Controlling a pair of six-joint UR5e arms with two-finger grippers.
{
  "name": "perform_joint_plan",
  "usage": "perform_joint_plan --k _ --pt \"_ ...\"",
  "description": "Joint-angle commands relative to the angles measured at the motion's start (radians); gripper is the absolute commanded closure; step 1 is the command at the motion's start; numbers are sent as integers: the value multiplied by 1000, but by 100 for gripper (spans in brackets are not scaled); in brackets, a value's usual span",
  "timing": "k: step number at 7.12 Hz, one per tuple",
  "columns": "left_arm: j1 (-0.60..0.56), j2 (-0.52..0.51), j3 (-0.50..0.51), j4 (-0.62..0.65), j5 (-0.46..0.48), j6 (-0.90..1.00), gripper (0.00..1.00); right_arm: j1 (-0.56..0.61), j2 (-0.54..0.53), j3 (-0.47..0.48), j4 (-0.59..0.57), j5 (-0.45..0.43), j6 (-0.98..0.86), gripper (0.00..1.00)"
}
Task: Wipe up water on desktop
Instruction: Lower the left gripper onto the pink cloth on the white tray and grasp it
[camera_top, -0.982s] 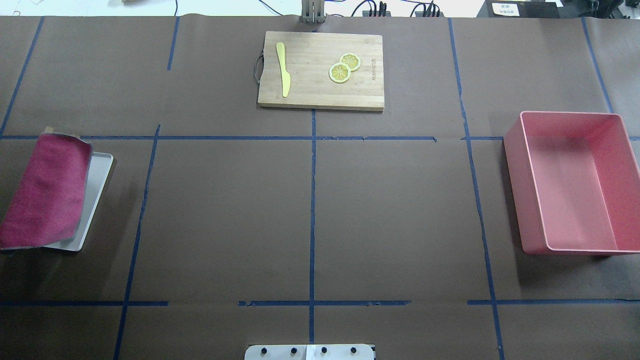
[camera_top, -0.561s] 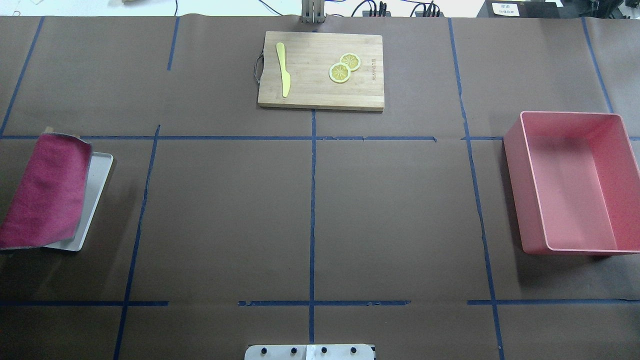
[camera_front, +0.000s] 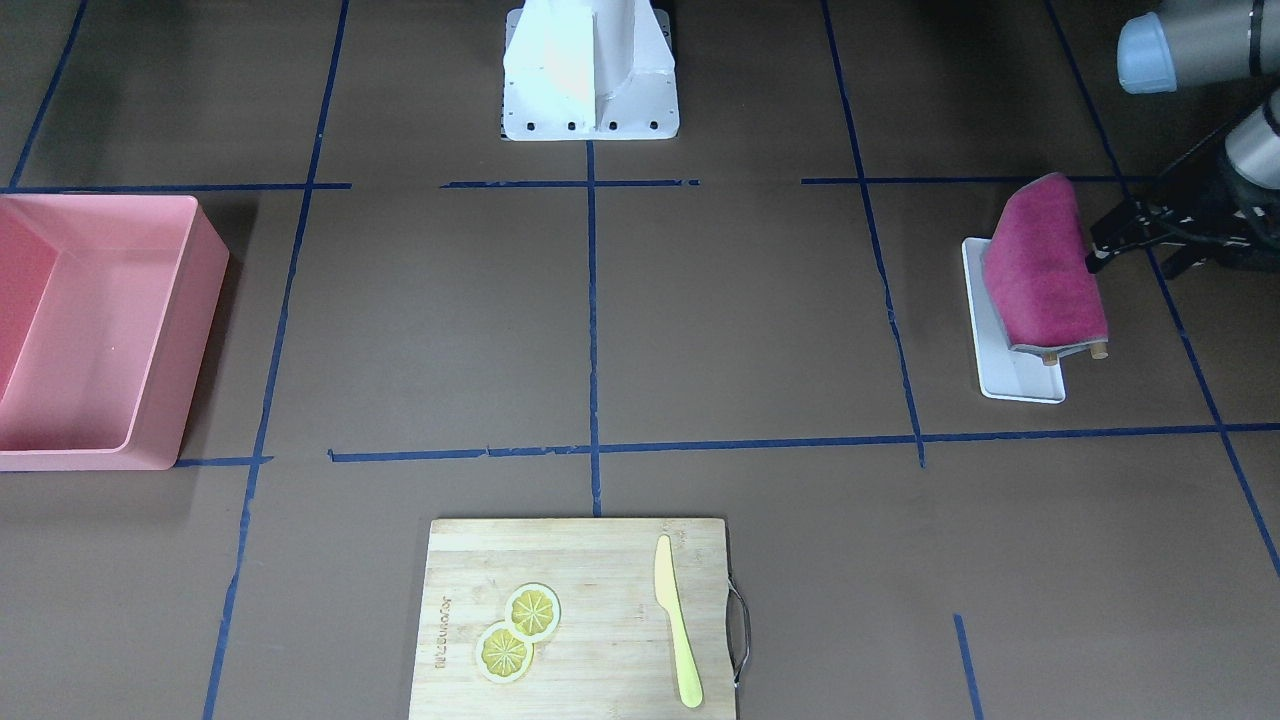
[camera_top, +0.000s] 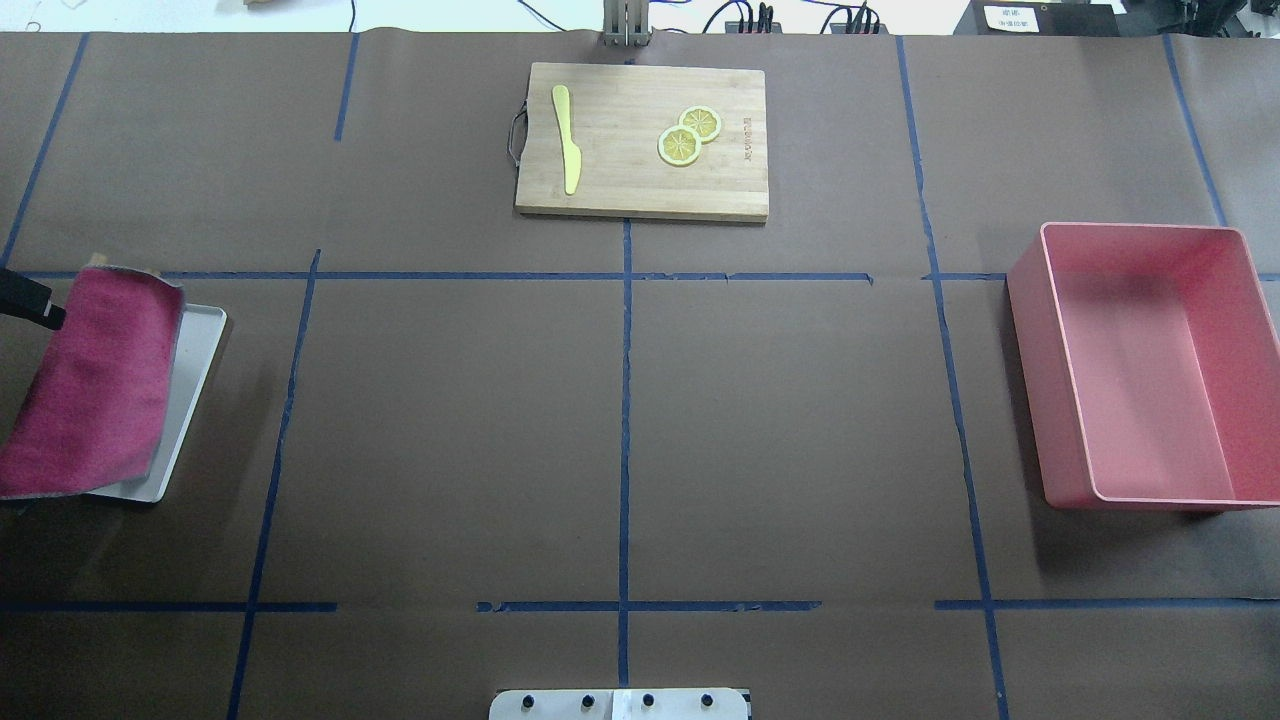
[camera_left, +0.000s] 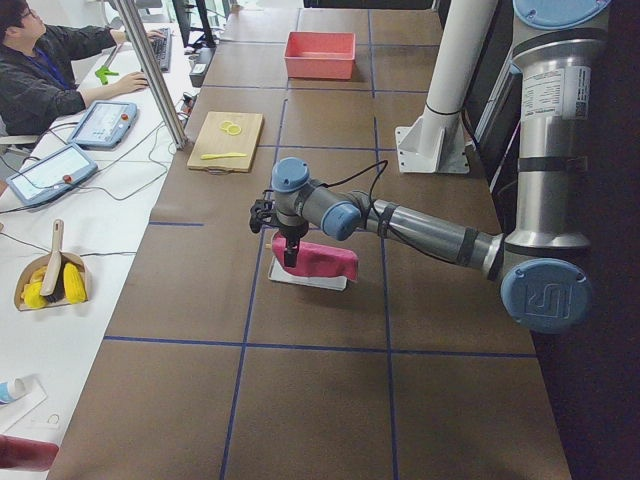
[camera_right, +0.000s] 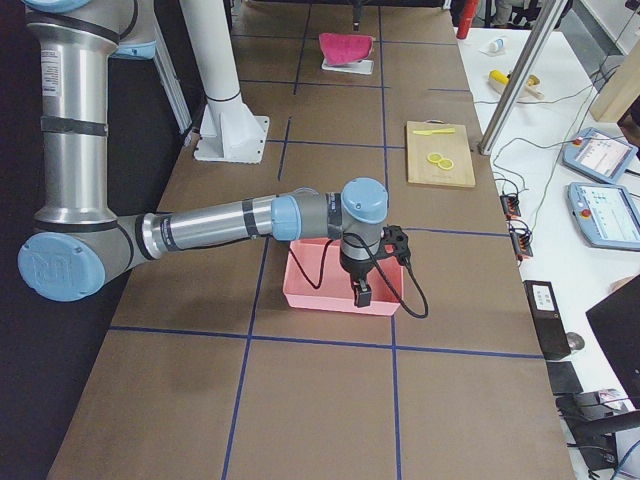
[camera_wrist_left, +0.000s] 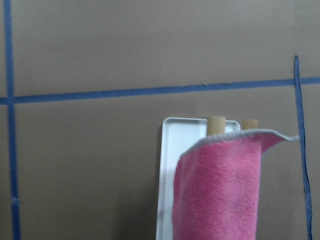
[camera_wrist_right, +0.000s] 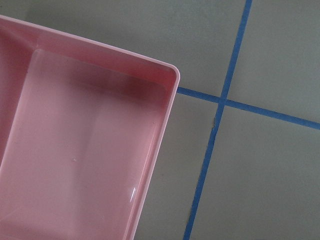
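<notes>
the brown surface (camera_top: 450, 430) with its blue tape grid spreads under everything we see. at its left edge a shallow white tray (camera_top: 195, 370) holds a small stand with wooden pegs (camera_wrist_left: 216, 125), and a magenta cloth (camera_top: 95, 385) is draped over that stand, covering most of the tray. the left tool (camera_left: 289, 256) hangs just beside the cloth on its outer side, close to its upper fold; its fingers are spread wide.

in the middle, at the far side, a bamboo cutting board (camera_top: 640, 195) carries a yellow knife (camera_top: 567, 140) near its handle end and two overlapping lemon slices (camera_top: 688, 135).

at the right stands a pink bin (camera_top: 1035, 400), of which we see only the bare pink floor inside. the right tool (camera_right: 360, 292) hangs over one rim of it, and we cannot tell whether its fingers are spread or closed.
</notes>
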Motion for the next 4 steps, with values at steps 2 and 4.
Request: perform_joint_plan --k 2,4 --pt "32 3 5 -21 11 -21 33 0 0 -1 1 0 0 0" --pt "34 2 6 -21 11 -22 54 0 -2 -1 0 -1 -1 0"
